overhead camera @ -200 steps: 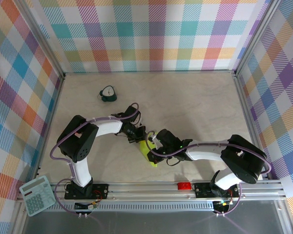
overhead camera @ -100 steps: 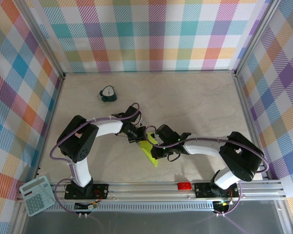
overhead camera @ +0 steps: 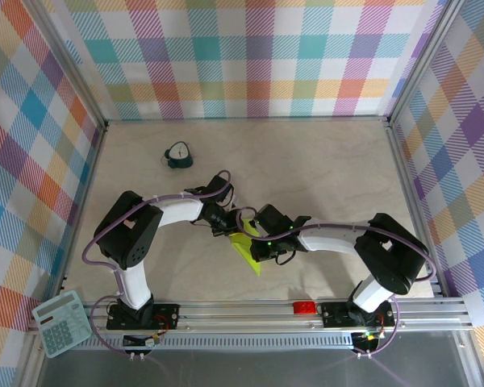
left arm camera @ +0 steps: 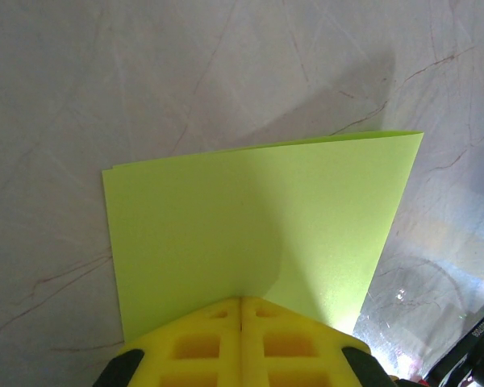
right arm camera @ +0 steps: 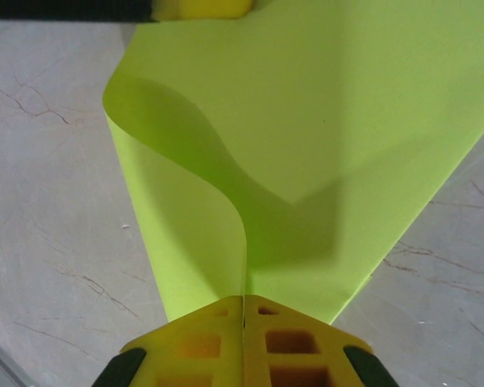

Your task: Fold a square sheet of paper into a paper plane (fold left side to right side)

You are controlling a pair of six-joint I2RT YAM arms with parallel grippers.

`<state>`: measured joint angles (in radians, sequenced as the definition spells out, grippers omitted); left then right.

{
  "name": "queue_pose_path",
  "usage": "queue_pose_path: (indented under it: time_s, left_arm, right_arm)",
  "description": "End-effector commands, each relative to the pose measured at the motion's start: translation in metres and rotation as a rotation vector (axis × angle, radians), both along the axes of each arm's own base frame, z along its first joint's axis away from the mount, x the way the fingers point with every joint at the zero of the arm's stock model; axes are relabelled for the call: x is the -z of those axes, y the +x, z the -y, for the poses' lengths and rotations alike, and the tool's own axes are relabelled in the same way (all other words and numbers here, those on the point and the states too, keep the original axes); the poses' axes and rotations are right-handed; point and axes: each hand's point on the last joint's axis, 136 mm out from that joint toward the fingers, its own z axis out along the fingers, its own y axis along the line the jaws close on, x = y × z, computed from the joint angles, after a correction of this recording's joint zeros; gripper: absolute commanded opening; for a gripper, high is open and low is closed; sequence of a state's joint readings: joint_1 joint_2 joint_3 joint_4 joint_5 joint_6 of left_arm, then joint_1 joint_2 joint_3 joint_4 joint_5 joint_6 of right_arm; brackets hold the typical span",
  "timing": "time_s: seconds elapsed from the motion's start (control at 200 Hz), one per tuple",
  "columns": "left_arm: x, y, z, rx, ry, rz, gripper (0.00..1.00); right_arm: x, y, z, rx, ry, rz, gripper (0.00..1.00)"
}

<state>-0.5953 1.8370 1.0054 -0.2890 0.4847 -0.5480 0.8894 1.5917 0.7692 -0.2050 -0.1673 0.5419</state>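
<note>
- My left end effector (left arm camera: 242,305) is clamped on the thin lime yellow-green paper sheet (left arm camera: 258,218), which runs toward five o'clock over the middle of the pale marbled bench (overhead camera: 331,177).
- My right end effector (right arm camera: 244,302) pinches its curled edge; uneven pulling could tear it or skew the crease.

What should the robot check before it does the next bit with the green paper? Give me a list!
1. Left tool shut on the thin lime yellow-green square sheet of paper: ok.
2. Right tool shut on that sheet: ok.
3. Fold pressed flat: not ok, the sheet bulges in a loose curve by the right tool.
4. Edges lined up all round: cannot tell.
5. Small teal clock apart from the sheet: ok.
</note>
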Motion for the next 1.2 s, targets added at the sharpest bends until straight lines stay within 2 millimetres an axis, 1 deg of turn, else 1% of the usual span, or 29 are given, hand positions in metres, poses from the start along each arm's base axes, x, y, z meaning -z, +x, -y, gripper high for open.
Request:
queue_pose_path:
  time_s: [0.0,0.325,0.8,1.0,1.1,1.195]
  left_arm:
    - [0.044,-0.030,-0.036,0.004,0.214,-0.093,0.00]
    - [0.045,-0.032,-0.037,0.006,0.222,-0.096,0.00]
    - [0.046,-0.033,-0.036,0.006,0.224,-0.098,0.00]
    - [0.044,-0.032,-0.035,0.004,0.215,-0.093,0.00]
    - [0.040,-0.029,-0.032,0.004,0.205,-0.082,0.00]
    - [0.032,-0.023,-0.029,0.006,0.190,-0.061,0.04]
  right_arm:
    - [-0.001,0.006,0.001,0.006,-0.018,0.006,0.00]
    - [0.000,0.007,0.005,0.011,-0.036,0.006,0.00]
    - [0.001,0.009,0.002,0.007,-0.030,0.006,0.00]
    - [0.012,0.005,0.005,0.005,-0.057,-0.020,0.00]
    - [0.020,0.001,0.010,0.008,-0.083,-0.043,0.00]
    - [0.025,-0.003,0.015,0.014,-0.099,-0.060,0.00]
